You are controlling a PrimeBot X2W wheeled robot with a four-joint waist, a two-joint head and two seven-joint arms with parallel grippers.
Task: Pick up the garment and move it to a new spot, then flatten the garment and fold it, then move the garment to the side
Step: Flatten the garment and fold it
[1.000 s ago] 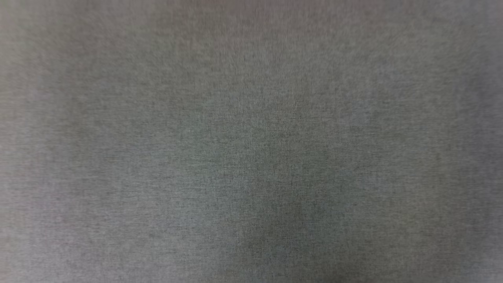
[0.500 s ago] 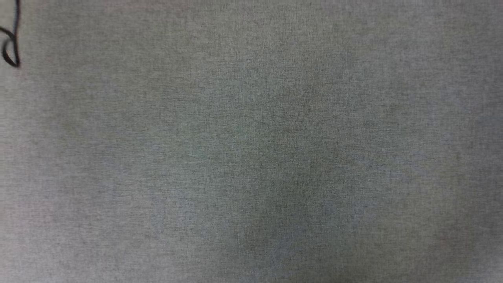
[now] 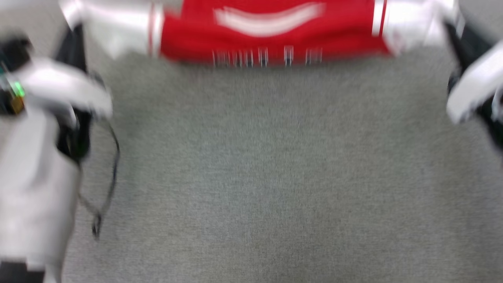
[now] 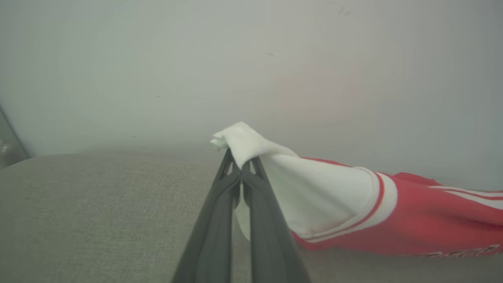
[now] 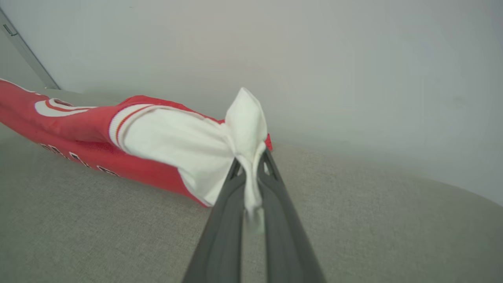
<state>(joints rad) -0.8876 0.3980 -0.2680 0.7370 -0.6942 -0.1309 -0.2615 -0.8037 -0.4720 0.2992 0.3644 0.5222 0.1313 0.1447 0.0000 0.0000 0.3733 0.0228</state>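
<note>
The garment (image 3: 275, 43), red with white sleeves and a white curved mark, hangs stretched across the top of the blurred head view, its lower edge near the grey cloth surface (image 3: 267, 177). In the left wrist view my left gripper (image 4: 240, 167) is shut on the tip of one white sleeve (image 4: 314, 188), and the red body (image 4: 424, 220) trails to the right. My right gripper (image 5: 251, 169) is shut on the other white sleeve (image 5: 184, 145), bunched at the fingertips, with the red body (image 5: 70, 125) running off left. My pale forearms (image 3: 35, 188) (image 3: 475, 86) flank the surface.
A thin black cable (image 3: 112, 169) dangles beside my left arm. A plain pale wall (image 4: 251, 59) rises behind the grey surface in both wrist views. A metal strip (image 5: 23, 51) slants at the upper left of the right wrist view.
The head camera has swung: earlier it saw just grey cloth, then a bit of black cable at the upper left; now the stretched garment and both arms are in the picture.
</note>
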